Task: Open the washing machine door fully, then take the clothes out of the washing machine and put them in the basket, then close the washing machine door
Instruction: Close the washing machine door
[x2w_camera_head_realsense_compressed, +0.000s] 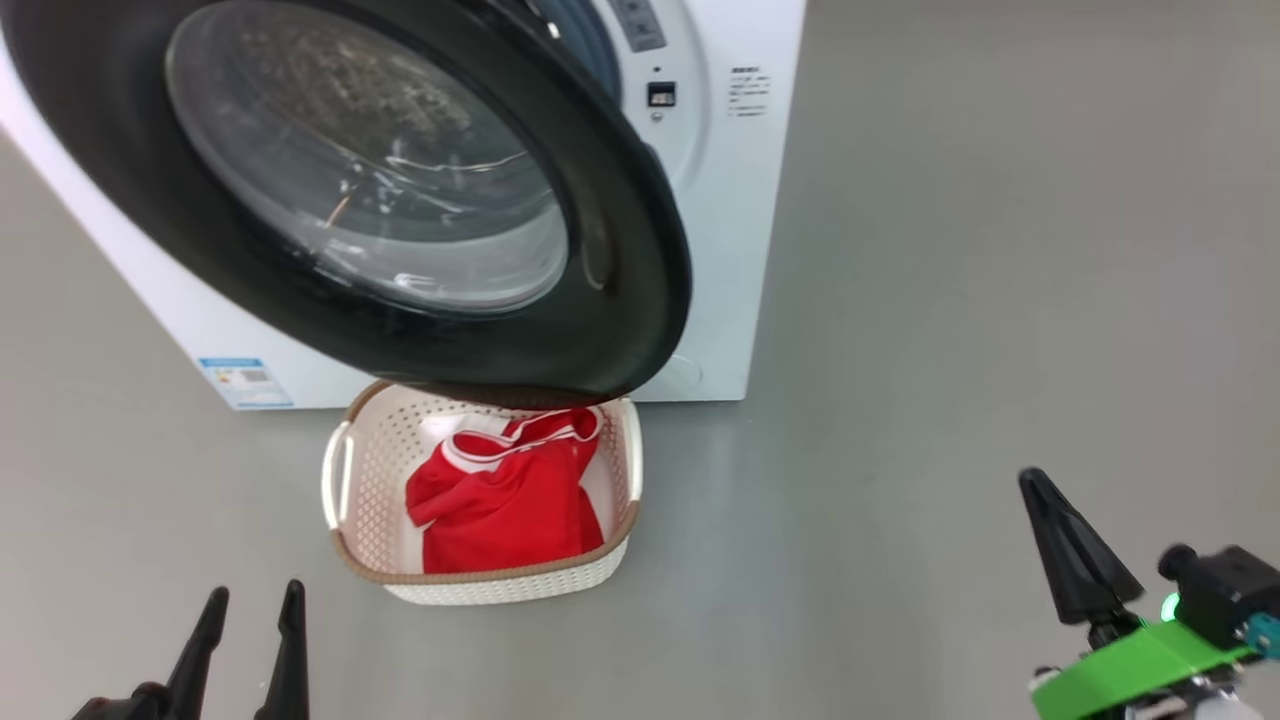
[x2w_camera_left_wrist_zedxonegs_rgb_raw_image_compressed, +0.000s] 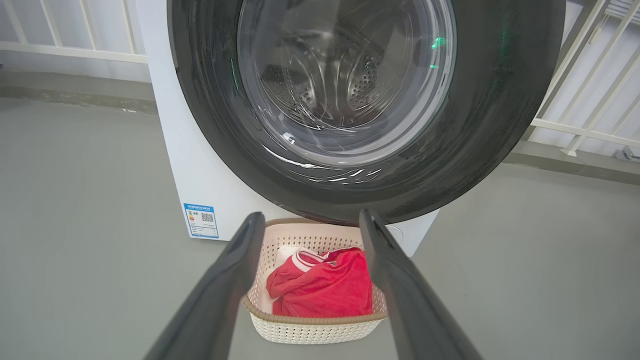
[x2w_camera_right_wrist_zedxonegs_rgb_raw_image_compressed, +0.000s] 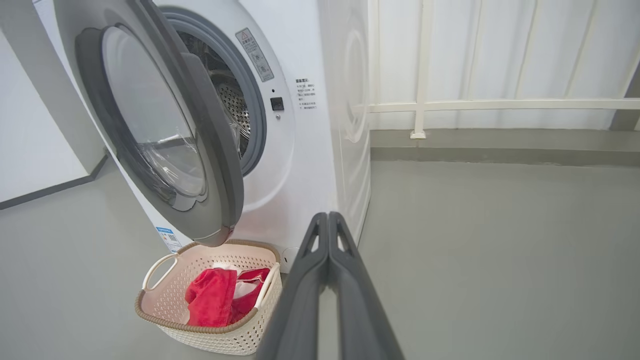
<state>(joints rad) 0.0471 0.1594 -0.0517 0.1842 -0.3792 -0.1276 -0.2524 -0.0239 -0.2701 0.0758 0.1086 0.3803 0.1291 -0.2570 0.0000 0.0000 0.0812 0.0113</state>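
Observation:
The washing machine (x2w_camera_head_realsense_compressed: 720, 200) is a white box whose door (x2w_camera_head_realsense_compressed: 620, 300), black-rimmed with a glass bowl, stands swung partly open over the far end of the basket (x2w_camera_head_realsense_compressed: 480, 578). Red clothes (x2w_camera_head_realsense_compressed: 505, 500) with white trim lie inside the cream basket on the floor. My left gripper (x2w_camera_head_realsense_compressed: 255, 592) is open and empty at the lower left, short of the basket. In the left wrist view its fingers (x2w_camera_left_wrist_zedxonegs_rgb_raw_image_compressed: 311, 215) frame the clothes (x2w_camera_left_wrist_zedxonegs_rgb_raw_image_compressed: 325, 290) below the door (x2w_camera_left_wrist_zedxonegs_rgb_raw_image_compressed: 500, 100). My right gripper (x2w_camera_head_realsense_compressed: 1032, 480) is shut on nothing, far right of the basket. The right wrist view shows its closed tips (x2w_camera_right_wrist_zedxonegs_rgb_raw_image_compressed: 327, 215) beside the basket (x2w_camera_right_wrist_zedxonegs_rgb_raw_image_compressed: 210, 335).
Grey floor (x2w_camera_head_realsense_compressed: 950, 300) spreads wide to the right of the machine. A white railing (x2w_camera_right_wrist_zedxonegs_rgb_raw_image_compressed: 500, 105) and a low kerb run behind it. A blue label sticker (x2w_camera_head_realsense_compressed: 245, 382) sits low on the machine's front. The drum opening (x2w_camera_right_wrist_zedxonegs_rgb_raw_image_compressed: 230, 100) shows behind the door.

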